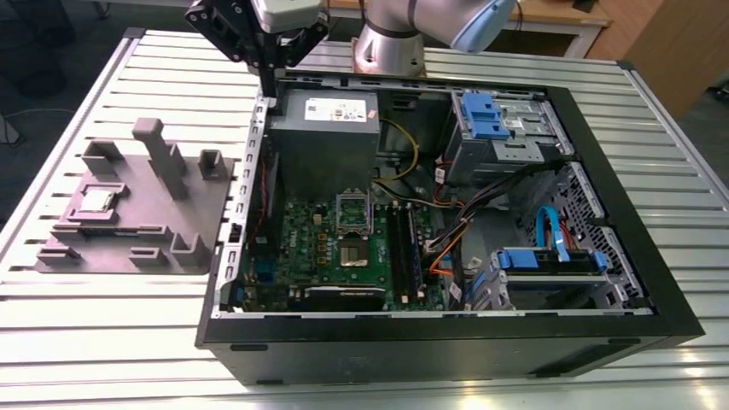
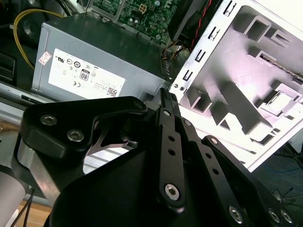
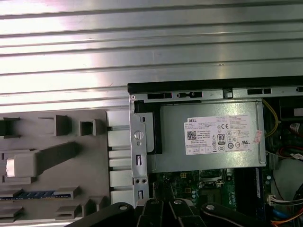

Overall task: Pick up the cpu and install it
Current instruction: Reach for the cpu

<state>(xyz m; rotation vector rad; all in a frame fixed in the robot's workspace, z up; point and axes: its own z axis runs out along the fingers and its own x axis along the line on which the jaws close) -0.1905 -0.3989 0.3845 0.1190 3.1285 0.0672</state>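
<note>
Exterior view, cpu (image 1: pixel 97 201) on grey plate (image 1: pixel 142 224), second wrist view, gripper (image 2: pixel 166 96) clenched, empty

Black gripper (image 2: pixel 166 96) fills the foreground, jaws closed together. Behind it lies a grey power supply (image 2: pixel 94 61) with a white label, beside a grey plastic plate (image 2: pixel 246 75) with upright blocks.

Gripper (image 1: pixel 269 87) aloft, fingers pressed together.

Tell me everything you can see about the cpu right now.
The cpu is a small flat square chip with a silvery-grey metal top. It lies flat in a recess of the grey plastic plate on the exterior view's left, outside the computer case. Nothing grips it; the gripper hangs apart, at the case's far edge.
</note>
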